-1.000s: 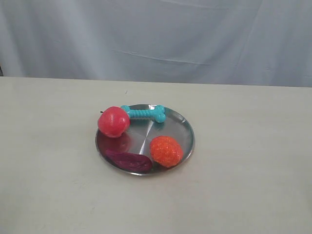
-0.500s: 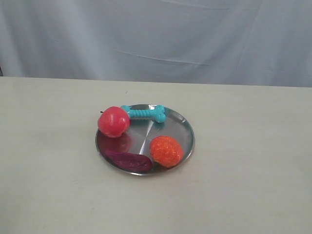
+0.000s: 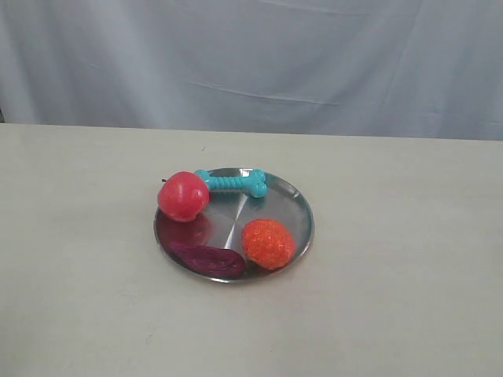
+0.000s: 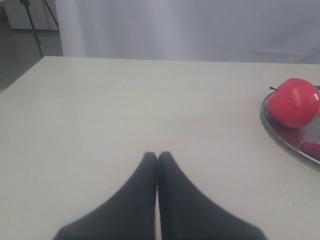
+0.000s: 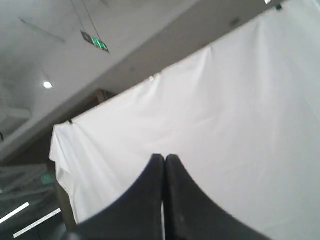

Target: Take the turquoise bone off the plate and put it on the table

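Nothing moved, one turquoise bone (image 3: pixel 230 183) on one plate (image 3: pixel 303 209), left tool (image 4: pixel 157 156) and right tool (image 5: pixel 164 158) pressed together

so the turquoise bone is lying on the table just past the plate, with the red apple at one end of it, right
Not quite. The turquoise bone lies on the plate, along its far side, not on the table. The red apple is at one end of it, as you say. The exterior view shows this.
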`<control>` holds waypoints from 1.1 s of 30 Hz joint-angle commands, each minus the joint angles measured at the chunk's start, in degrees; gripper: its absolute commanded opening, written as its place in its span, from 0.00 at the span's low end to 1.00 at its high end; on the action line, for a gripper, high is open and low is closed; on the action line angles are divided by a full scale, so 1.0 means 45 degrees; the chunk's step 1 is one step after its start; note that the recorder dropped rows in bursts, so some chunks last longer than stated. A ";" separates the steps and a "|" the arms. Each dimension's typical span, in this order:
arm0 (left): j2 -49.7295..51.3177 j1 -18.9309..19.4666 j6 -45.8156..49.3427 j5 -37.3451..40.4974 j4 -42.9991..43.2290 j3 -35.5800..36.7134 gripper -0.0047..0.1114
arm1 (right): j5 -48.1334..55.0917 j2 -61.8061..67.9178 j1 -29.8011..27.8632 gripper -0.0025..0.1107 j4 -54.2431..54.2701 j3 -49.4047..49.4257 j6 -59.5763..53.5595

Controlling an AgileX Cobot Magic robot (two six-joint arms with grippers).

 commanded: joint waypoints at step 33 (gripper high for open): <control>-0.0017 -0.0098 -0.0053 -0.0068 -0.0014 0.0032 0.04 | 1.6588 2.4549 0.0062 0.07 0.6611 -1.9547 -1.8919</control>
